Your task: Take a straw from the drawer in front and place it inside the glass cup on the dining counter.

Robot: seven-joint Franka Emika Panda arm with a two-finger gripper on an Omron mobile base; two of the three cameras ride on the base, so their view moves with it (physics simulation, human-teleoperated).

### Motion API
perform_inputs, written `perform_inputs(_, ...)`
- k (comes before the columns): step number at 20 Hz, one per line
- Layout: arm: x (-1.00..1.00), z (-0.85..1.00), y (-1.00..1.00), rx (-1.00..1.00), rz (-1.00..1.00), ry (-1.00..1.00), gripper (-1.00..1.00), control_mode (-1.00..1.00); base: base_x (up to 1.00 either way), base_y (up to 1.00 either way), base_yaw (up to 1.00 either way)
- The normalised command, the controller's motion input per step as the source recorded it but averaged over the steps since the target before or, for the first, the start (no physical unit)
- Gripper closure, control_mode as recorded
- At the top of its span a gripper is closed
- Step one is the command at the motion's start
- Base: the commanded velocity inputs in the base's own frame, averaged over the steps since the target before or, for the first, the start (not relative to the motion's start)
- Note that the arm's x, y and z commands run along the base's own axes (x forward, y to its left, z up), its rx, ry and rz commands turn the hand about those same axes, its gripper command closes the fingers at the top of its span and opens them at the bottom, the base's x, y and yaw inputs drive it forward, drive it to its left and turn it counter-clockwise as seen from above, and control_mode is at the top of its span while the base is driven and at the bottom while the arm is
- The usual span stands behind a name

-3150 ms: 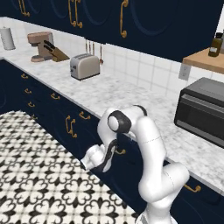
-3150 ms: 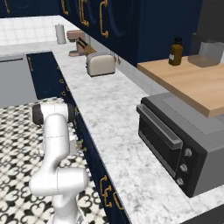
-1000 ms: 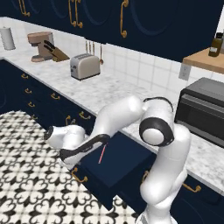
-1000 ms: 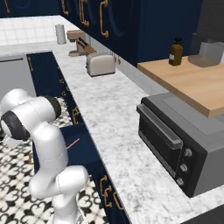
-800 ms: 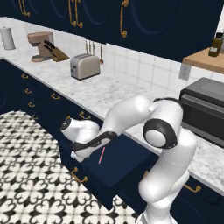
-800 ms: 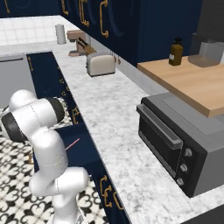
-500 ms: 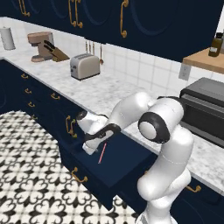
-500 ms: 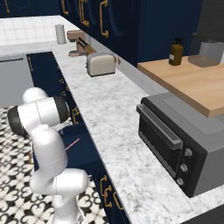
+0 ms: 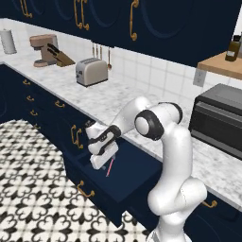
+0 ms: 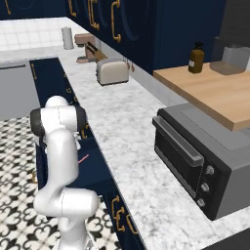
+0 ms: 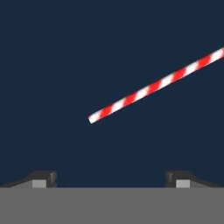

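The claw point(image 11: 111, 177) has swung in over the open drawer point(image 9: 134, 177), fingers spread wide (nothing between them), now hovering beside the straw point(image 11: 155, 85), which lies flat on the drawer floor.

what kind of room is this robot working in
A home kitchen, rendered rather than real. A marble worktop runs along navy cabinets and carries a toaster and a dark oven. An open drawer below holds a striped straw, with the tool open above it.
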Motion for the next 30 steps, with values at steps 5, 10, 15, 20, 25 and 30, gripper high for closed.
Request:
perform_inputs(5,-0.53,-0.35,0.31,0.06,0.0,-0.01,-1.0,-1.0,0.0,0.0,0.0)
perform_inputs(10,-0.5,-0.32,0.08,0.09,0.0,-0.09,-1.0,-1.0,0.0,0.0,0.0)
perform_inputs(15,-0.77,-0.14,0.23,0.17,0.0,-0.1,-1.0,-1.0,0.0,0.0,0.0)
perform_inputs(20,-0.98,0.12,0.65,0.17,0.0,-0.18,-1.0,-1.0,0.0,0.0,0.0)
perform_inputs(25,-0.49,0.62,0.17,0.06,-0.17,-0.31,-1.0,-1.0,0.0,0.0,0.0)
perform_inputs(30,0.26,0.64,-0.41,0.0,-0.42,-0.1,-1.0,-1.0,0.0,0.0,0.0)
